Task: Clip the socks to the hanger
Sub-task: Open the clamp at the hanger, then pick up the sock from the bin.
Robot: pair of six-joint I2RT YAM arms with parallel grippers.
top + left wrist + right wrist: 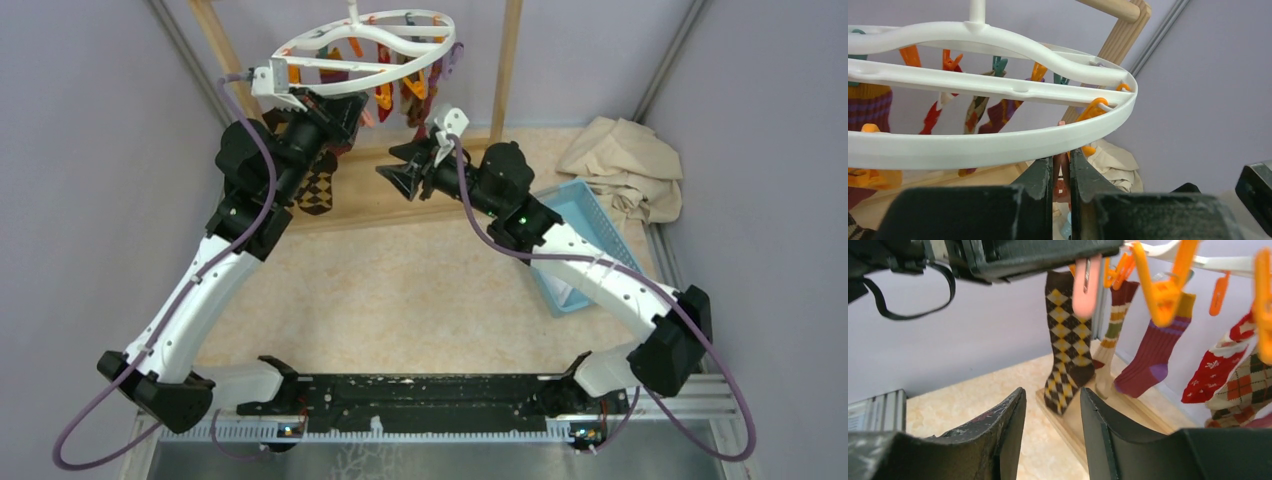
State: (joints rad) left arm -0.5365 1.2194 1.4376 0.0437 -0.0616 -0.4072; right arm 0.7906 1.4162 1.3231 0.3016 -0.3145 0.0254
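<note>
The white ring hanger (365, 50) hangs from the wooden frame, with several socks pegged under it. My left gripper (345, 112) is up under its left rim. In the left wrist view (1062, 161) its jaws are shut on a brownish-pink peg (1062, 172) just below the ring (998, 145). The brown-diamond sock (318, 185) hangs beside that gripper. My right gripper (392, 162) is open and empty below the hanger's middle. In the right wrist view it (1053, 395) faces the brown-diamond sock (1064, 340), a striped sock (1110, 337), a purple-red sock (1150, 355) and a red sock (1213, 370).
A blue basket (585, 245) stands on the table at the right, under my right arm. The beige cloth (625, 165) lies behind it. The frame's wooden base board (365, 205) runs under the hanging socks. Two wooden poles (508, 70) rise at the back.
</note>
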